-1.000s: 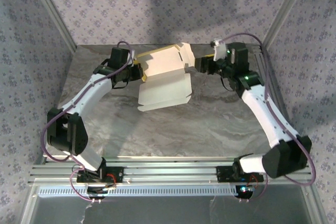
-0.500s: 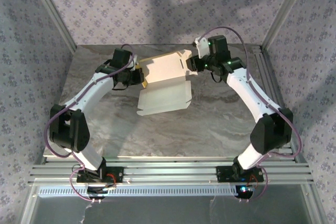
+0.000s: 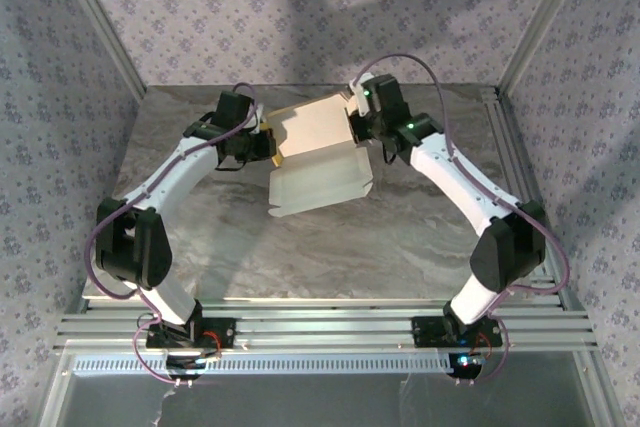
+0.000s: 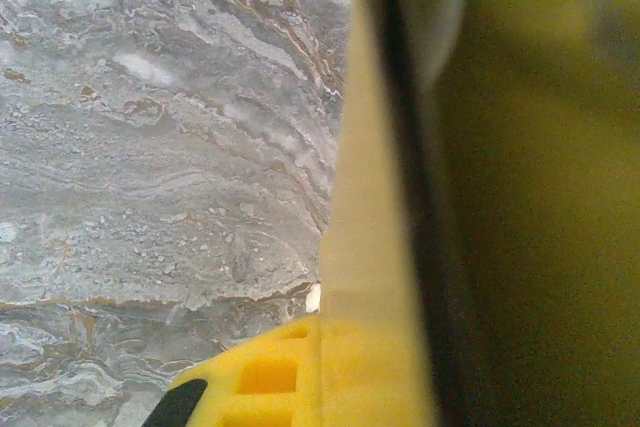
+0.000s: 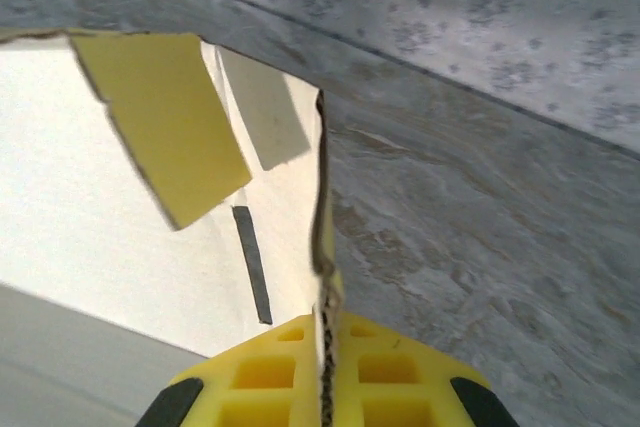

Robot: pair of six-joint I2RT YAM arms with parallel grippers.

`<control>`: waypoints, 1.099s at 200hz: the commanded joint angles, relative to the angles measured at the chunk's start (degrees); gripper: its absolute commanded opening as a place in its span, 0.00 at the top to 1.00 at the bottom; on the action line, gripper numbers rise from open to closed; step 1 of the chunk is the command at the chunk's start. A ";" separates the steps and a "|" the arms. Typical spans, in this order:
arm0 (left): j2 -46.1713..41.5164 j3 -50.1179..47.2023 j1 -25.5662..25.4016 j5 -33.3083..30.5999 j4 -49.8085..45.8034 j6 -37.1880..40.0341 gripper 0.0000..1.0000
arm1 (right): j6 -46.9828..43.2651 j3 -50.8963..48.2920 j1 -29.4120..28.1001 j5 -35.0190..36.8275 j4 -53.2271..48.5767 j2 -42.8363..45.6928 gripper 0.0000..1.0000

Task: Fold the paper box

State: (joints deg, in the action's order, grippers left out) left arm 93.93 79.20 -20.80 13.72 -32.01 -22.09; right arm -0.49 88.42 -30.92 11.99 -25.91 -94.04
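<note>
White cardboard, yellow on the reverse: your paper box (image 3: 318, 152) sits half-raised at upper centre of the top view, on the marble table (image 3: 330, 247). Your right gripper (image 3: 357, 125), open and off to the right a second ago, is now clenched on the box's right edge (its wrist view shows the card nipped). Your left gripper (image 3: 262, 142) stays clamped on the left edge. With both ends held, folding can likely proceed.

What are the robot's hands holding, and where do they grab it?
Both hold the paper box: the left gripper pinches its left edge, the right gripper pinches its right edge.
</note>
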 commanded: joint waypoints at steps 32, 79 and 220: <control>-0.04 2.01 -0.91 0.61 0.19 -0.15 1.00 | 6.76 -1.50 -12.17 34.18 -2.04 -2.18 1.00; 0.03 2.45 -0.92 1.54 -0.04 0.79 1.00 | 1.52 -5.75 -5.36 1.57 0.90 5.62 0.66; 2.57 6.23 -0.99 5.42 -3.22 3.54 1.00 | -4.43 -4.37 10.70 -29.69 3.01 2.35 0.47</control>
State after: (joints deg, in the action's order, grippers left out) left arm 96.03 82.89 -21.43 17.41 -34.52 -19.49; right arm -4.43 81.41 -19.73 -18.26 -22.85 -89.23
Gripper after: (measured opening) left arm 0.049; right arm 0.567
